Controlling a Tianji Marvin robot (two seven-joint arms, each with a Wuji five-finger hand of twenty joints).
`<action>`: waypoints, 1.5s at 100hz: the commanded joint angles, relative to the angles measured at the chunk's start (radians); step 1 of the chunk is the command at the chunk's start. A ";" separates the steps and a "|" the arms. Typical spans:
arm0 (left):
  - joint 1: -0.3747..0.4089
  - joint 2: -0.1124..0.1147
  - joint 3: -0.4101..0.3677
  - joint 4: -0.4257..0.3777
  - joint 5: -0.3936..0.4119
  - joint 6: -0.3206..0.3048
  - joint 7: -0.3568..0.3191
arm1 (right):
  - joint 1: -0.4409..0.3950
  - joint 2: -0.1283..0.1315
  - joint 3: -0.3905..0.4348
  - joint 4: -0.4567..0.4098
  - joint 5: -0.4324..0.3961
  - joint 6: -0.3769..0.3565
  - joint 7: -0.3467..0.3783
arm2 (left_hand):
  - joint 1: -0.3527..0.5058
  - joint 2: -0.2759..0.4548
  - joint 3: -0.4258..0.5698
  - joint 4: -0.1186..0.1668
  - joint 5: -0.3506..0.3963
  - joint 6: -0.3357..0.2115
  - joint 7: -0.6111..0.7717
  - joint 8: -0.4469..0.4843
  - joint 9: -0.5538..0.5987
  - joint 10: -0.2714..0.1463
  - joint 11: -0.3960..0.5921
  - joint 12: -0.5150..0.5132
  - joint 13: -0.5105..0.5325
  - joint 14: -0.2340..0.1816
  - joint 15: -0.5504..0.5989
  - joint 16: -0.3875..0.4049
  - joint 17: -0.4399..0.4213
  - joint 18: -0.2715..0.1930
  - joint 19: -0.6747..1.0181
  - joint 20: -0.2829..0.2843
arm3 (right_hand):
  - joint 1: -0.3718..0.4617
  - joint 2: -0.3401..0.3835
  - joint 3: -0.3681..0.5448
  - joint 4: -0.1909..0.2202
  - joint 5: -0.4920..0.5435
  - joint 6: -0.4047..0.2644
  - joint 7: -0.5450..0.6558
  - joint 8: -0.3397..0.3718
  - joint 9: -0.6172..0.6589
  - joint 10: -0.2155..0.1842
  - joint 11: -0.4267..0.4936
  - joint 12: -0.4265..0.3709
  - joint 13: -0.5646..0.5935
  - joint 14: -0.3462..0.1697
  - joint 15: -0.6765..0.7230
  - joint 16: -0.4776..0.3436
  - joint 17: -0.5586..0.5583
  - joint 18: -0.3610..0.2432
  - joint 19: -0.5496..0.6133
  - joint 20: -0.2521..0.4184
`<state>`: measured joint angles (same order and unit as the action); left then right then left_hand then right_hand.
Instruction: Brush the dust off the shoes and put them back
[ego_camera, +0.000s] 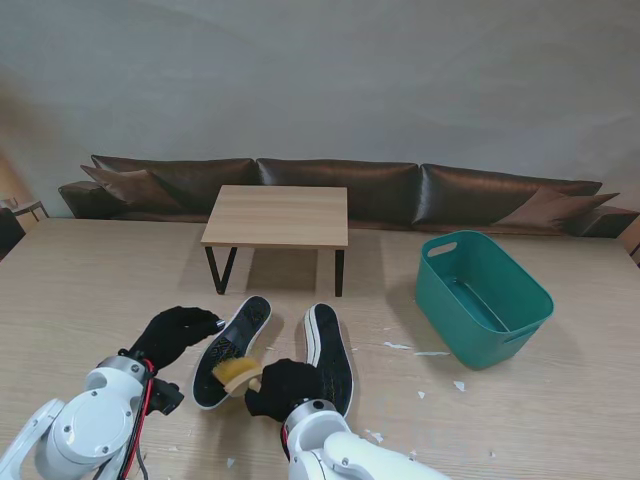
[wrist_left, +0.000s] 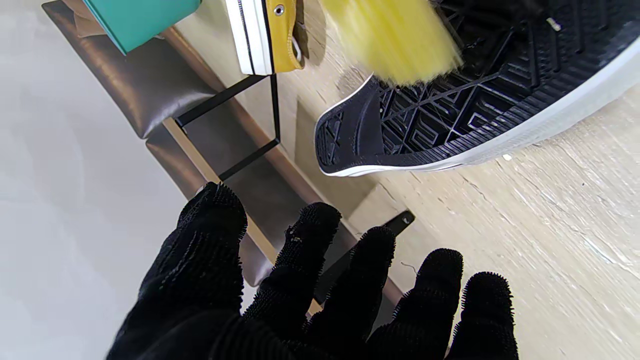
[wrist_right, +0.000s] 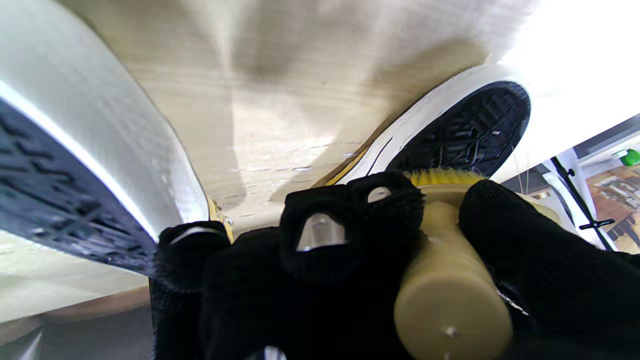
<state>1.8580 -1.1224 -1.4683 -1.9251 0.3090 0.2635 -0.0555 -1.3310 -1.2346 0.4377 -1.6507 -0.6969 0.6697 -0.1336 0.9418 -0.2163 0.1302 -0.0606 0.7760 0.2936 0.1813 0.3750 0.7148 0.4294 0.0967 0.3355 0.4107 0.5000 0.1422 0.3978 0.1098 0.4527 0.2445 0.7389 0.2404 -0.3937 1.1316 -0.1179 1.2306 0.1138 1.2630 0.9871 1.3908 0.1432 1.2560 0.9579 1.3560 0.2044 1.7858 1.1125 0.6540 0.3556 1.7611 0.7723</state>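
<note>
Two yellow sneakers with black soles lie sole-up on the table. The left shoe (ego_camera: 232, 350) (wrist_left: 475, 100) (wrist_right: 475, 125) has a brush (ego_camera: 238, 374) on its sole, the yellow bristles (wrist_left: 395, 40) (wrist_right: 440, 176) pressed against the tread. My right hand (ego_camera: 285, 388) (wrist_right: 350, 260) is shut on the brush's tan handle (wrist_right: 450, 280). The right shoe (ego_camera: 328, 358) (wrist_left: 265, 35) (wrist_right: 50, 175) lies just beside that hand. My left hand (ego_camera: 178, 335) (wrist_left: 310, 290) hovers open by the left shoe's outer edge, fingers spread and holding nothing.
A small wooden table (ego_camera: 278, 215) with black legs (wrist_left: 240, 125) stands farther from me, behind the shoes. A teal basket (ego_camera: 480, 295) (wrist_left: 140, 20) sits at the right. White scraps (ego_camera: 400, 346) dot the table top. A brown sofa (ego_camera: 340, 190) lines the far wall.
</note>
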 joint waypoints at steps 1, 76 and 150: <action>0.012 -0.004 0.000 -0.014 0.005 0.010 -0.015 | -0.031 0.002 -0.006 -0.018 -0.003 -0.010 0.008 | 0.009 0.022 -0.003 0.034 0.012 0.001 0.001 0.002 0.008 0.009 0.006 0.000 -0.030 0.007 -0.019 -0.002 0.000 -0.023 -0.013 -0.009 | 0.032 0.065 0.059 0.014 0.125 0.091 0.068 0.004 0.058 0.038 0.100 0.016 -0.050 -0.130 0.050 -0.011 0.514 -0.054 0.141 0.010; 0.039 -0.009 -0.014 -0.027 0.005 -0.038 0.011 | -0.169 0.064 0.113 -0.129 -0.032 -0.139 0.012 | 0.006 0.021 -0.003 0.034 0.013 0.000 0.002 0.003 0.008 0.003 0.005 0.001 -0.028 0.002 -0.017 0.000 0.001 -0.023 -0.013 -0.009 | 0.037 0.065 0.061 0.013 0.125 0.096 0.066 0.004 0.058 0.040 0.100 0.016 -0.050 -0.121 0.050 -0.011 0.513 -0.048 0.142 0.009; 0.061 -0.021 -0.018 -0.014 0.019 -0.125 0.086 | -0.249 0.109 0.322 -0.227 -0.042 -0.276 0.077 | 0.010 -0.004 0.015 0.032 0.000 -0.004 -0.002 0.001 -0.001 -0.005 0.003 -0.001 -0.025 -0.012 -0.010 0.003 0.003 -0.018 -0.010 -0.006 | 0.039 0.061 0.064 0.012 0.125 0.100 0.066 0.005 0.058 0.045 0.101 0.016 -0.051 -0.116 0.051 -0.010 0.513 -0.043 0.142 0.010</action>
<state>1.9142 -1.1361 -1.4874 -1.9443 0.3287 0.1402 0.0413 -1.5698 -1.1312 0.7509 -1.8591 -0.7347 0.4057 -0.0733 0.9418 -0.2163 0.1320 -0.0606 0.7767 0.2951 0.1813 0.3749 0.7150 0.4351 0.0967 0.3355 0.4120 0.5000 0.1422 0.3978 0.1106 0.4527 0.2445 0.7389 0.2403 -0.3937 1.1317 -0.1179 1.2307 0.1138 1.2630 0.9871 1.3907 0.1431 1.2560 0.9579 1.3560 0.2044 1.7858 1.1123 0.6540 0.3556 1.7612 0.7719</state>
